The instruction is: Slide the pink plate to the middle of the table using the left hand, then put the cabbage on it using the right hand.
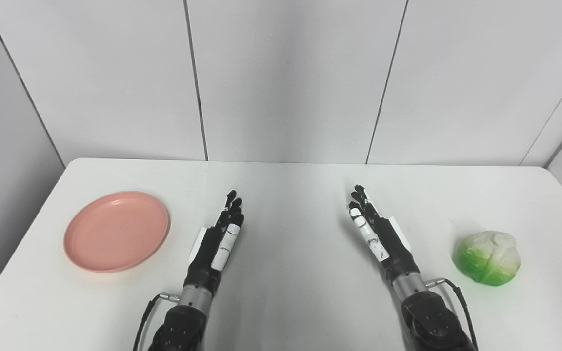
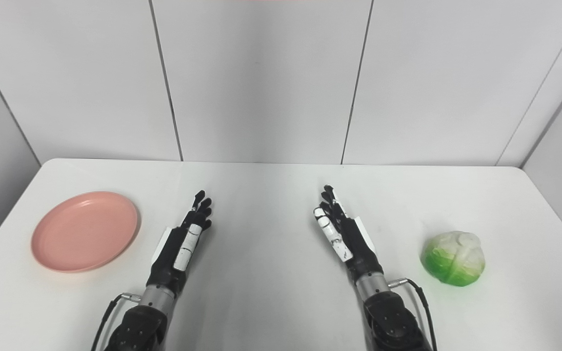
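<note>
left eye view: the pink plate lies flat at the left side of the white surface, well apart from the middle. the left hand rests just to the right of the plate, not touching it, fingers stretched forward and lying close side by side, holding nothing. the right hand is the same, laid out straight with nothing in it, near the cabbage but apart from it. the cabbage sits at the right side of the surface. by my reading no step is begun: the plate is not yet slid, so the first job is in hand. the next move calls for the left hand to go leftward to the far rim of the plate and push or drag it right, toward the bare middle between the two hands.

right eye view: same layout from a little to the right. the plate is at the left, the cabbage at the right, both hands in between, empty and extended. nothing else stands on the surface, only pale wall panels behind. the one thing in the way is the left hand itself, which lies between the plate and the middle; the right hand should likely keep clear until the plate is in place.
</note>
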Tool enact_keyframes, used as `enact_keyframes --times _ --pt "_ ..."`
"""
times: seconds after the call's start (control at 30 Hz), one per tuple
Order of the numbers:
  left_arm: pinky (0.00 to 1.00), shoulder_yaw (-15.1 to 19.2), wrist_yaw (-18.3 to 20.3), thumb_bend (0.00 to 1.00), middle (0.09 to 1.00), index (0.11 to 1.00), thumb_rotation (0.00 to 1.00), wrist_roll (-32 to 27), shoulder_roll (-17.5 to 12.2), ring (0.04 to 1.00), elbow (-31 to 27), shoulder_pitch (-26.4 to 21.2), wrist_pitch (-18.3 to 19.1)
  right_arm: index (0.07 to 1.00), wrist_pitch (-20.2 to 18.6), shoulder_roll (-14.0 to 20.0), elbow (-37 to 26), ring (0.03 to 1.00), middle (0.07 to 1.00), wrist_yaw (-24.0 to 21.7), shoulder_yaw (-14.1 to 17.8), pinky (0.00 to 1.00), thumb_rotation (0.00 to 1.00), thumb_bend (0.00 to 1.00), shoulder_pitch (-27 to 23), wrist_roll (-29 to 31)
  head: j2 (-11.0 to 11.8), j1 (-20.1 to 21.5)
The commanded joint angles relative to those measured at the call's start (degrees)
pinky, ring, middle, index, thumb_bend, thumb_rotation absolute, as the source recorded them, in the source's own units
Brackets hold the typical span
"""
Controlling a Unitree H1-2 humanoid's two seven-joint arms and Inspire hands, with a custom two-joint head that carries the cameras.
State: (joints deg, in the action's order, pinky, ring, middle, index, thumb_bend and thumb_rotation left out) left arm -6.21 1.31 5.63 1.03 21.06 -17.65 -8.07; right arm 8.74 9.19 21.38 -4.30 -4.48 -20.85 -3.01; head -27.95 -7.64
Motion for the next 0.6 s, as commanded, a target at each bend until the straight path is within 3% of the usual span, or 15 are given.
enact_keyframes --times 0.0,0.23,0.4,0.57 --pt "0.95 -0.32 0.27 0.81 0.983 0.988 1.00 0.76 -0.32 0.977 2.73 0.28 3.38 0.988 -1.94 -0.50 0.52 0.929 0.961 -1.69 -1.02 0.89 0.97 0.54 0.38 -0.31 -0.03 -0.24" --pt "0.96 -0.86 -0.21 0.82 0.989 0.999 1.00 1.53 0.13 0.982 3.82 -0.20 2.89 0.998 -1.79 0.13 0.40 0.938 0.970 -2.35 -0.58 0.92 0.98 0.57 0.50 0.51 0.70 -5.25" --pt "0.99 -1.32 -0.58 0.88 0.997 0.998 1.00 1.54 0.76 0.996 6.31 -1.07 1.65 0.999 -1.91 1.03 1.09 0.947 0.977 -2.77 -0.10 0.94 0.96 0.57 0.24 1.23 1.27 -8.76" --pt "1.00 -1.09 -1.06 0.85 1.000 1.000 1.00 0.87 2.12 1.000 7.94 -1.90 1.69 0.989 -2.50 1.46 1.00 0.948 0.971 -3.52 0.88 0.95 0.95 0.57 0.06 2.63 2.06 -13.59"
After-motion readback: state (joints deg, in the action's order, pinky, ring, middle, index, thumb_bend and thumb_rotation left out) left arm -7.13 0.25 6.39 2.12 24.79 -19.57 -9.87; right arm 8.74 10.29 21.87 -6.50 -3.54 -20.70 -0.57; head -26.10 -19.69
